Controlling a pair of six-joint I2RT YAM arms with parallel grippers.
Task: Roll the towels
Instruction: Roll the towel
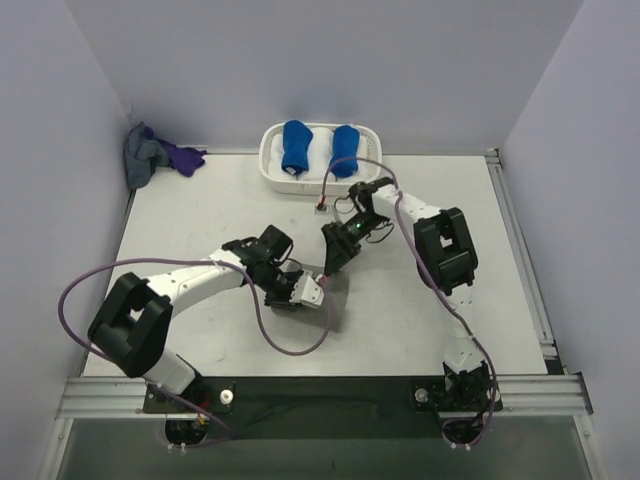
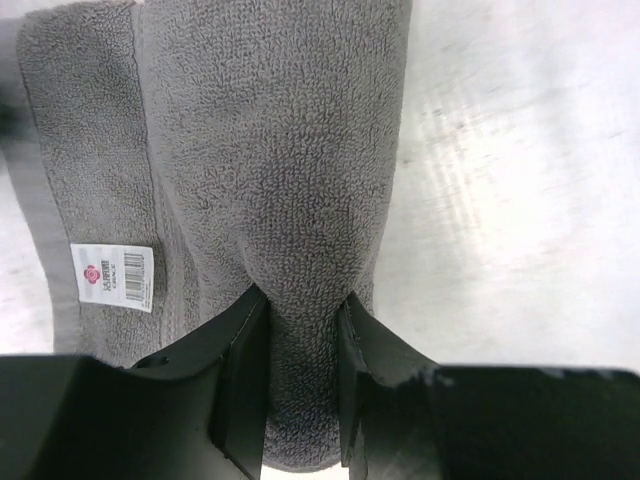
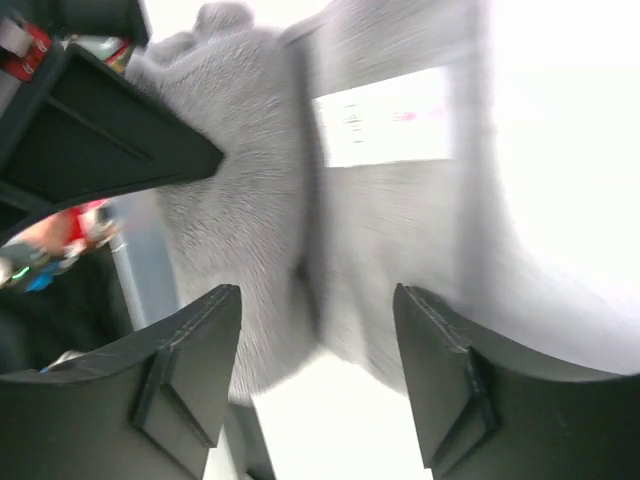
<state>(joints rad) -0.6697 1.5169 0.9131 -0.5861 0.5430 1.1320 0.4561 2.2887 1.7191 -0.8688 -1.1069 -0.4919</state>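
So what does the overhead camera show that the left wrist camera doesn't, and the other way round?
Only the overhead view shows the white plastic basket holding two bright blue rolled towels, the crumpled grey and purple cloths in the far left corner, and the right end effector. Only the left wrist view shows the small white label up close. Both show the mid-grey terry-cloth towel and the left end effector on it.

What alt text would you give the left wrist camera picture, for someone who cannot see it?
Two black fingers of the left pincer pinch a thick fold of a grey towel, seen close up. A white label sits near the towel's left edge; pale table shows on the right.
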